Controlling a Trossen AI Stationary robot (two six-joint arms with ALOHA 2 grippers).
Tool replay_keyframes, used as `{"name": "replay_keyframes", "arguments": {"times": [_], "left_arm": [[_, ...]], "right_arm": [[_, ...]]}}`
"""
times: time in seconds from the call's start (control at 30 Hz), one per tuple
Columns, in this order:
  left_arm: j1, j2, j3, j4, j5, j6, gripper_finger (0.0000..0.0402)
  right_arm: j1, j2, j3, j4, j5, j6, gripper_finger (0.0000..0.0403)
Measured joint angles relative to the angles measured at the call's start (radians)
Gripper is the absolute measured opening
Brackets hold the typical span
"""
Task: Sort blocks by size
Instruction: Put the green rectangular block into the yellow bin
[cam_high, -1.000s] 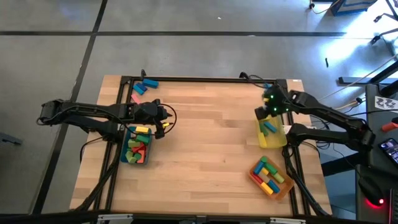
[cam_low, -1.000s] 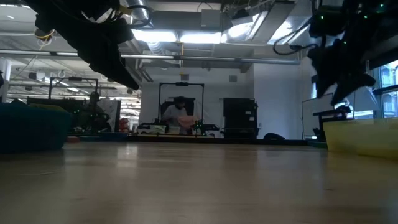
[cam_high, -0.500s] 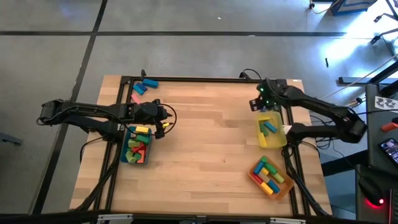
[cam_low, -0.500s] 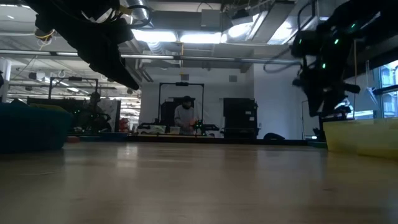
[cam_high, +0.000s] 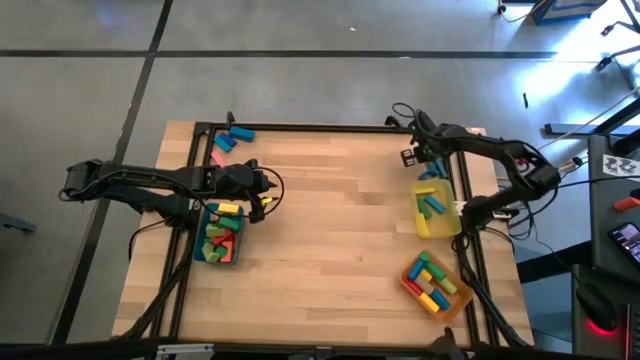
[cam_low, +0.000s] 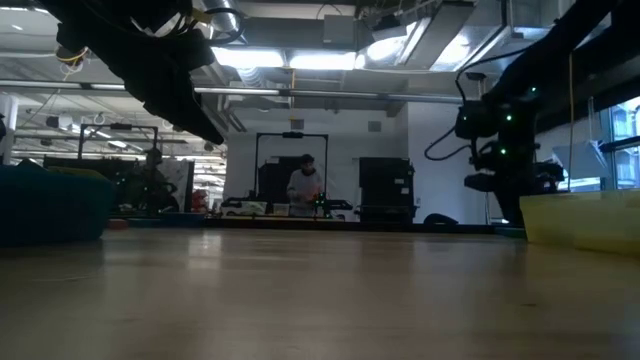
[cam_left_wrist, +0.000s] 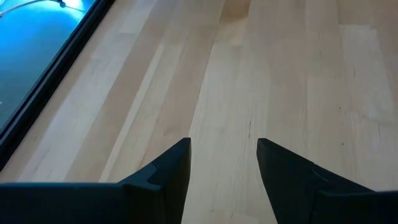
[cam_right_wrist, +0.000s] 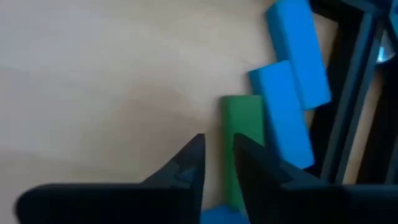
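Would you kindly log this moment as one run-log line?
left gripper: open, empty, beside teal tray | right gripper: nearly closed, empty, by green block and blue blocks | yellow tray: holds blocks

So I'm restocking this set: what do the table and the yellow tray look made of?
Table: looks like pale wood strips, smooth finish; grain lines and seams show. Yellow tray: probably plastic, with an even colour and thin walls, though that is less sure.

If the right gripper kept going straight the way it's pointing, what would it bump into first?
Probably the green block, which lies just ahead of the right gripper, beside two blue blocks. Depth is hard to judge.
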Motion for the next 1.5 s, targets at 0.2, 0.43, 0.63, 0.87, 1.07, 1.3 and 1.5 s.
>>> {"name": "replay_keyframes", "arguments": {"times": [0.2,0.43,0.63,0.87,1.07,1.3,1.5], "left_arm": [[0.000,0.000,0.000,0.000,0.000,0.000,0.0169],[0.000,0.000,0.000,0.000,0.000,0.000,0.0169],[0.000,0.000,0.000,0.000,0.000,-0.003,0.0169],[0.000,0.000,0.000,0.010,0.000,0.013,0.0169],[0.000,0.000,0.000,0.022,0.000,0.013,0.0169],[0.000,0.000,0.000,0.021,0.000,0.010,0.0169],[0.000,0.000,0.000,0.021,0.000,0.012,0.0169]], "right_arm": [[0.000,0.010,0.028,0.005,0.019,-0.002,0.0021],[-0.017,0.010,0.035,0.009,0.021,-0.007,0.0013],[-0.017,0.036,0.056,-0.020,0.021,-0.008,0.0005],[-0.017,0.137,0.162,-0.167,0.056,-0.006,0.0010],[-0.018,0.172,0.246,-0.253,0.104,0.000,0.0005],[-0.024,0.261,0.294,-0.340,0.117,0.015,0.0007],[-0.024,0.307,0.321,-0.360,0.134,0.021,0.0008]]}}
